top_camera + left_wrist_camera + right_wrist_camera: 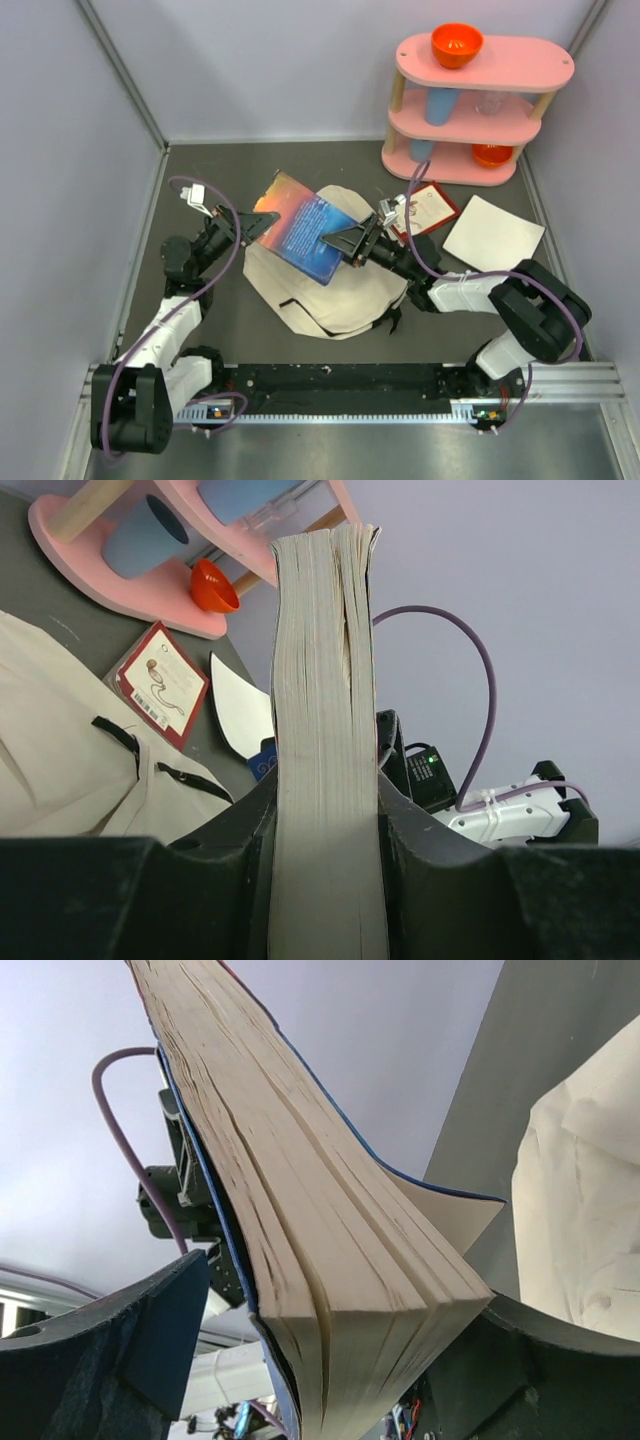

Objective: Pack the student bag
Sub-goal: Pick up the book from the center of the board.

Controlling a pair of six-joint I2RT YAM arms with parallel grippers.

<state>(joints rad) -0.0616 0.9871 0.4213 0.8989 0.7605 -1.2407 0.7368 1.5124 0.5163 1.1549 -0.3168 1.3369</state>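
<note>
The beige student bag (330,300) lies flat on the dark table between the arms; it also shows in the left wrist view (60,740) and the right wrist view (590,1210). A thick blue book (300,230) is held above the bag, tilted. My left gripper (258,222) is shut on the book's left end, both fingers pressed on the page block (325,730). My right gripper (345,243) is at the book's right end with its jaws spread. The book (330,1260) leans on one finger and there is a gap to the other finger (150,1330).
A pink three-tier shelf (470,110) stands at the back right with an orange bowl (457,43) on top and a blue cup (440,105) inside. A red-bordered booklet (432,208) and a white sheet (493,232) lie right of the bag. Walls close in left and right.
</note>
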